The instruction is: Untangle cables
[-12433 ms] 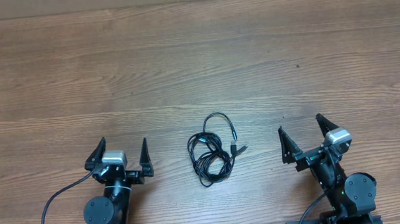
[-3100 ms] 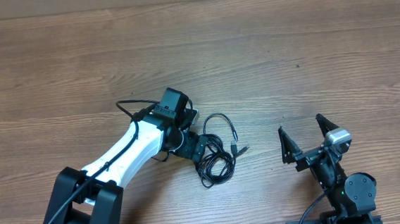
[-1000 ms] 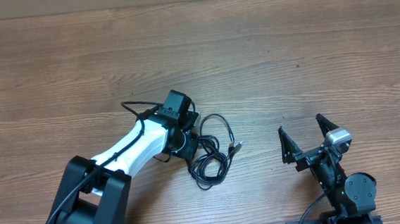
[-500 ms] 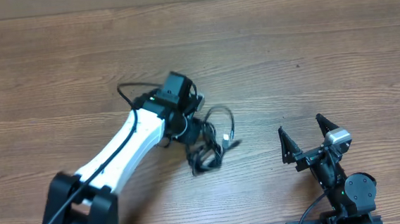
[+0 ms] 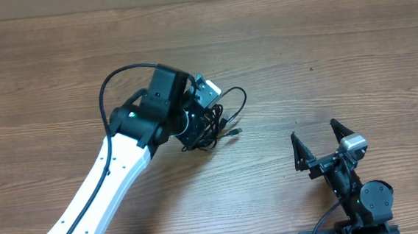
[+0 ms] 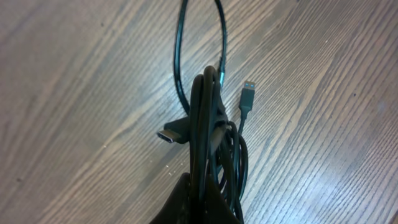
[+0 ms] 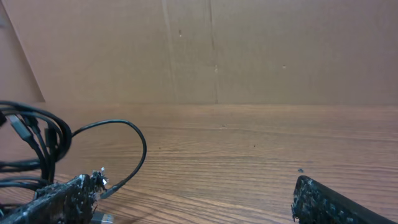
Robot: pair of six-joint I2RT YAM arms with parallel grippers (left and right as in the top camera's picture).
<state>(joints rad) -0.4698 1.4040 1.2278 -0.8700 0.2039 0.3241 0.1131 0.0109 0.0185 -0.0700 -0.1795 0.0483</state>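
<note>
Bundle of thin black flexible cords is clamped whole in left tool; nothing separated yet. Right tool wide, unused.

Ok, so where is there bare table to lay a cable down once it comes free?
Bare table runs along the whole far side, and between the cables and the open right pincer. The left edge is free too. It is crowded at centre, where the left pincer grips them.
</note>
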